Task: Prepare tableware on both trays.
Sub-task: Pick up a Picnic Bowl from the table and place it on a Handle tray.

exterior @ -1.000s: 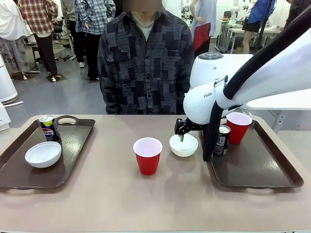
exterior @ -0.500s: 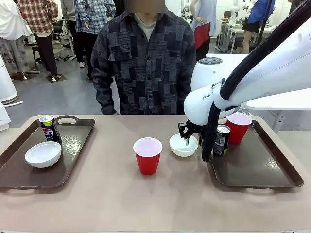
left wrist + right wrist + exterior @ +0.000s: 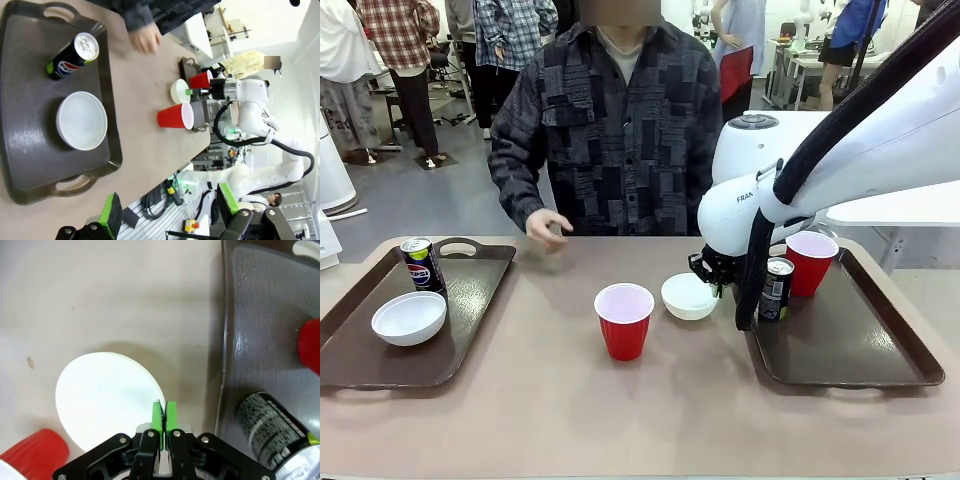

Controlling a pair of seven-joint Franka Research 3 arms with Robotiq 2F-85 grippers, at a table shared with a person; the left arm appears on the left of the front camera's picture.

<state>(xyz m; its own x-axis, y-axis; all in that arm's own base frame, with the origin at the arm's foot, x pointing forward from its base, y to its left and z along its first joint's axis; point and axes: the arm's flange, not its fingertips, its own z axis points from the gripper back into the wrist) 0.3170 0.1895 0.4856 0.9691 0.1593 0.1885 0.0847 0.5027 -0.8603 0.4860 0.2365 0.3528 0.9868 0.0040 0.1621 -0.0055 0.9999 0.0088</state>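
Observation:
My right gripper (image 3: 711, 272) is shut on the right rim of a small white bowl (image 3: 688, 297), which sits slightly tilted between the trays. In the right wrist view its green pads (image 3: 158, 417) pinch the white bowl (image 3: 107, 400) at the rim. A red cup (image 3: 624, 320) stands mid-table. The right tray (image 3: 850, 350) holds a dark can (image 3: 777, 290) and another red cup (image 3: 811, 262). On the left tray (image 3: 360, 350) are a Pepsi can (image 3: 421, 264) and a second white bowl (image 3: 409, 318). My left gripper (image 3: 169, 207) hangs open high up, off to the side of the left tray (image 3: 30, 75).
A person stands at the far side, one hand (image 3: 548, 228) hovering over the table's far edge near the left tray. Bare table lies in front of the red cup and between the trays. The right tray's front half is bare.
My right gripper has shut on the bowl's rim and the bowl has shifted slightly left. The person's hand has come forward over the table's far edge.

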